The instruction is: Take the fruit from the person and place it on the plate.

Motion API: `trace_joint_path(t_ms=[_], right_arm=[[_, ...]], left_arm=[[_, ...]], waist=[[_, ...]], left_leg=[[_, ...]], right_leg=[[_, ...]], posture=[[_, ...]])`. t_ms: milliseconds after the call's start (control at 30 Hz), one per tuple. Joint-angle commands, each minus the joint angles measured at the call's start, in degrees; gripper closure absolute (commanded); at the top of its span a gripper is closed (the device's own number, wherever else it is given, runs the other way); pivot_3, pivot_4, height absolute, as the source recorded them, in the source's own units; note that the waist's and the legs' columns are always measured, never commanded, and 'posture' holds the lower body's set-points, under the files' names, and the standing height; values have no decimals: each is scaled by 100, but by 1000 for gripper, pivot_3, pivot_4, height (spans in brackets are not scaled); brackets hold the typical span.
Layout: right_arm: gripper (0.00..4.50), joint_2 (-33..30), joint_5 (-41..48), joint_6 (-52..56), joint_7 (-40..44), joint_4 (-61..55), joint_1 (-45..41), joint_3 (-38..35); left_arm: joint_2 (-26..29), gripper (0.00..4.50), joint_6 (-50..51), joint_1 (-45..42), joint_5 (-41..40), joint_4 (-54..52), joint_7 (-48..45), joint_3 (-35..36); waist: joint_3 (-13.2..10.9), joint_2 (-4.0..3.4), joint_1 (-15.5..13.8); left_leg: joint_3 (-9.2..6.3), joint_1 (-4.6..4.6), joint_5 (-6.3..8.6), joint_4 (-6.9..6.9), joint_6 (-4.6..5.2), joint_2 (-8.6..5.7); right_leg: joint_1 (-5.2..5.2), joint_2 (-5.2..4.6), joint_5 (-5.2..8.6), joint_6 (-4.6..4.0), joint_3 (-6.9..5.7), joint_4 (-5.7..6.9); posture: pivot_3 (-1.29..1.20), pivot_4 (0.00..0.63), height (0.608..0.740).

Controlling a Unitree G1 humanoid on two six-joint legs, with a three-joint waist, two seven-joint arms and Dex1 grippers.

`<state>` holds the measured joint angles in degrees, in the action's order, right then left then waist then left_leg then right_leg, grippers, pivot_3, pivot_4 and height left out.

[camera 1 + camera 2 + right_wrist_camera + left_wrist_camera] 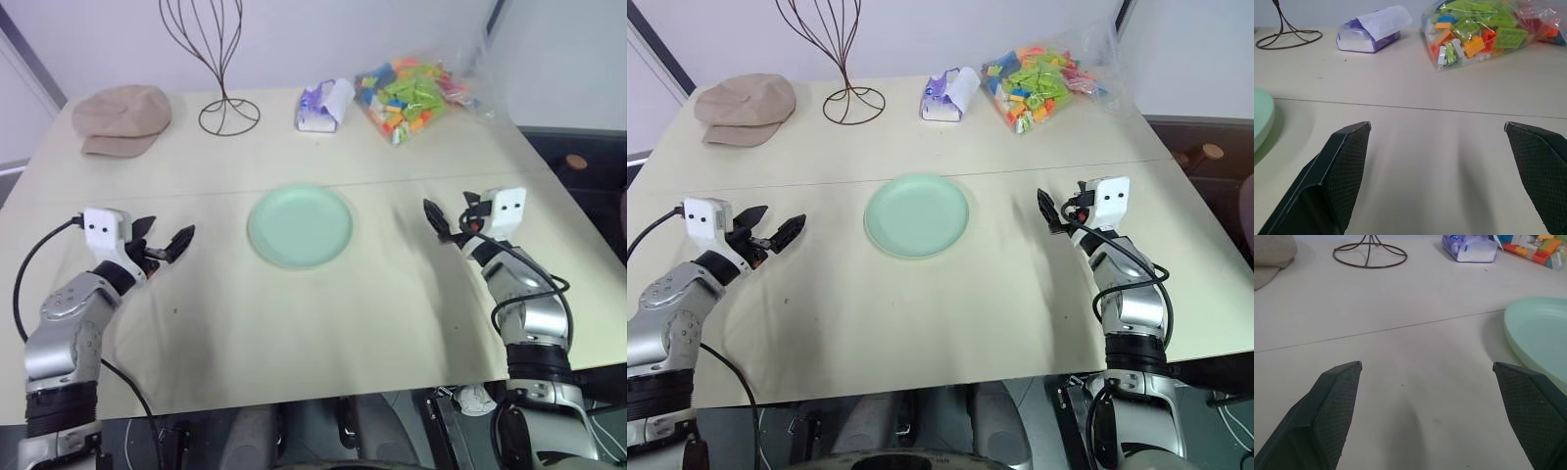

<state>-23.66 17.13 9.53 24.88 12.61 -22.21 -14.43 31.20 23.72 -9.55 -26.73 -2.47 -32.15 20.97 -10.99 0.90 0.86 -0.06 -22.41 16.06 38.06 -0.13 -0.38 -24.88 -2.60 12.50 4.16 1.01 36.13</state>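
Left gripper (168, 243) spread wide, nothing between the jaws, poised above the table (294, 323) on the plate's left side, well apart from it. Right gripper (446, 220) likewise parted and empty, on the plate's right side, well apart from its rim. Plate (300, 225) bare, flat at mid-table between both grippers. Along the far edge: beige cap (122, 117), wire stand (217, 59), tissue pack (324, 106), bag of coloured blocks (411, 93).

Right eye view: same layout confirmed; seam line across the tabletop just beyond the plate.

Left wrist view: both black fingers (1327, 416) set far apart over bare table, gripping nothing. Plate edge just beside one fingertip. Stand base, cap and tissue pack noted beyond the seam.

Right wrist view: fingers (1334, 181) equally wide, empty. Sliver of plate rim at one side, clear of the finger. Tissue pack and block bag ahead on the far half of the table.
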Motion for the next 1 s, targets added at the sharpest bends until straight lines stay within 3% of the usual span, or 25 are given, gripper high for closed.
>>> trace_joint_path(t_ms=[33, 1000], right_arm=[[26, -39, 17, -55, -15, -254, -11, -42], [26, -51, -5, -55, -44, -226, -4, -25]], left_arm=[[42, 0, -97, -29, -44, -123, -24, 67], [47, 0, -217, -75, -12, -61, 89, 156]], waist=[[0, 0, 0], [0, 0, 0]], left_leg=[[0, 0, 0, 0, 0, 0], [0, 0, 0, 0, 0, 0]], right_leg=[[0, 0, 0, 0, 0, 0], [1, 0, 0, 0, 0, 0]], posture=[[0, 150, 740], [0, 150, 740]])
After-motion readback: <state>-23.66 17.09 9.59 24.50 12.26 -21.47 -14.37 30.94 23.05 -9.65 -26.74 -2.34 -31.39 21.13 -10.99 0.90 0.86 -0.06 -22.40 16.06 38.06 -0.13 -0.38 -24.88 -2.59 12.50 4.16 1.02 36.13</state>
